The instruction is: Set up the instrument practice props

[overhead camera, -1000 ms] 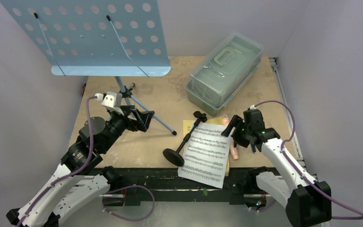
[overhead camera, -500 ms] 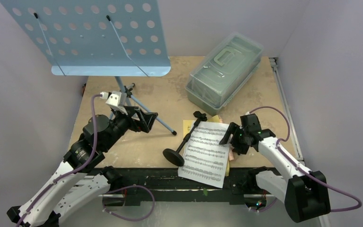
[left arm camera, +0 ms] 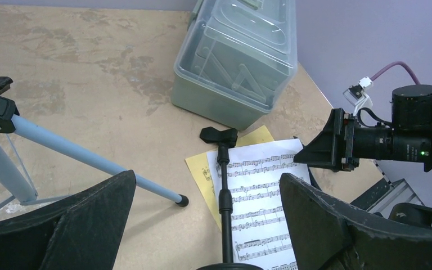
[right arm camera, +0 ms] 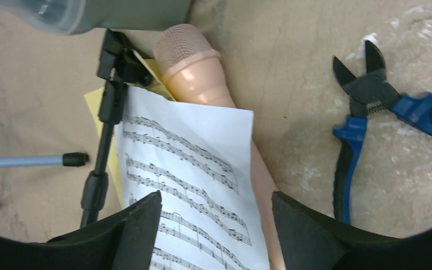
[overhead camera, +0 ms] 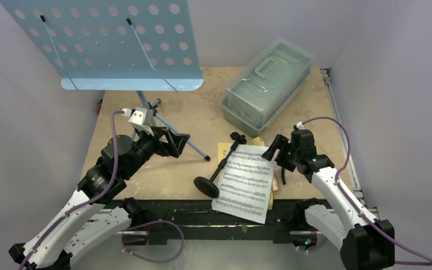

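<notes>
Now the left gripper (overhead camera: 177,144), jaws wide apart and empty, has edged toward three o'clock by the legs of the music stand (overhead camera: 107,45), while the right gripper (overhead camera: 277,156) — jaws apart, holding nothing — has drawn back over the toy microphone (right arm camera: 194,70) tucked under the three-o'clock edge of the music sheets (overhead camera: 247,183), likely its next pick.
</notes>
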`<state>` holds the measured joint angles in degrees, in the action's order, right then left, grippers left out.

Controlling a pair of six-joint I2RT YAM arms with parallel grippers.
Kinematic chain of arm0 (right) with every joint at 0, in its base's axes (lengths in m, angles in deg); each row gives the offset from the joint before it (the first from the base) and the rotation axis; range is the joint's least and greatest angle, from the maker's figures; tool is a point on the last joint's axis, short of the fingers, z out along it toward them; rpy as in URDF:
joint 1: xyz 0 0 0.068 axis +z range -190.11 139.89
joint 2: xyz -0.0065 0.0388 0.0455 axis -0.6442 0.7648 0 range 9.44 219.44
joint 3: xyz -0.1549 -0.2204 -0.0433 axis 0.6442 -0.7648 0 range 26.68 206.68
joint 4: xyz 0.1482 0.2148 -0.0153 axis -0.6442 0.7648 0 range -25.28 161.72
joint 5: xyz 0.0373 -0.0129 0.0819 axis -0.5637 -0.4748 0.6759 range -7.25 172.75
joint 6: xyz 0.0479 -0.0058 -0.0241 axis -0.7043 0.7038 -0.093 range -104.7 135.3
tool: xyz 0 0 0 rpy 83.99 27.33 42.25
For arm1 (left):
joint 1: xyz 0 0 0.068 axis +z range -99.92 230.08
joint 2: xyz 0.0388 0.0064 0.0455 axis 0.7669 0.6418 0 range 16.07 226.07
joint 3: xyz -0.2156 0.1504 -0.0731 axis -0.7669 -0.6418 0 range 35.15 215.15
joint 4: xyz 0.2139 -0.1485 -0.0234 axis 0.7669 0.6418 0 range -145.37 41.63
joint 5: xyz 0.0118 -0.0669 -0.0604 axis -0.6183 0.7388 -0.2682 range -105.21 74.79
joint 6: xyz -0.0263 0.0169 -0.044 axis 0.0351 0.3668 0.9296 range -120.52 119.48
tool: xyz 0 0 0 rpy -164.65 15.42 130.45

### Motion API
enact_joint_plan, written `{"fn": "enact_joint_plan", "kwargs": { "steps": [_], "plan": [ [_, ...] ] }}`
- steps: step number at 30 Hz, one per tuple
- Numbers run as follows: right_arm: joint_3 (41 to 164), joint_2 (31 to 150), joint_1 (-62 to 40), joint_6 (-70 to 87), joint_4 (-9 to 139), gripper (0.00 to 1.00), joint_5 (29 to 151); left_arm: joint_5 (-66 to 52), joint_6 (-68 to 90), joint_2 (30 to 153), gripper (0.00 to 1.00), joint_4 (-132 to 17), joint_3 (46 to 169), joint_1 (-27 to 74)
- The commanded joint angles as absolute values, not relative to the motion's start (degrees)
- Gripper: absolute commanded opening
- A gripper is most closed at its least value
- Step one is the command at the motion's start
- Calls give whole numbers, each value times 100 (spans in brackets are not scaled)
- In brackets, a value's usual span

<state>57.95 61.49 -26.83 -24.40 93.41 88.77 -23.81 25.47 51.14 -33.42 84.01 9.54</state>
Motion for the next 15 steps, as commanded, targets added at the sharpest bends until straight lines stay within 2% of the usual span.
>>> {"fn": "enact_joint_plan", "kwargs": {
  "steps": [1, 6, 9, 11, 15],
  "plan": [
    [5931, 6086, -2691, -2265, 8637, 70, 9400, -2271, 2602, 5099, 100, -3451, 8653, 964],
    [5816, 6073, -2686, -2056, 8515, 48, 10183, -2325, 2634, 5004, 100, -3320, 8713, 958],
    [5722, 5883, -2692, -1947, 8503, 40, 10507, -2330, 2667, 4933, 100, -3322, 8664, 960],
    [5593, 5781, -2684, -1927, 8392, 39, 10656, -2330, 2672, 4921, 100, -3324, 8655, 962],
    [5366, 5840, -2690, -1866, 8248, 52, 10522, -2296, 2672, 4946, 100, -3338, 8656, 964]
  ]
}}
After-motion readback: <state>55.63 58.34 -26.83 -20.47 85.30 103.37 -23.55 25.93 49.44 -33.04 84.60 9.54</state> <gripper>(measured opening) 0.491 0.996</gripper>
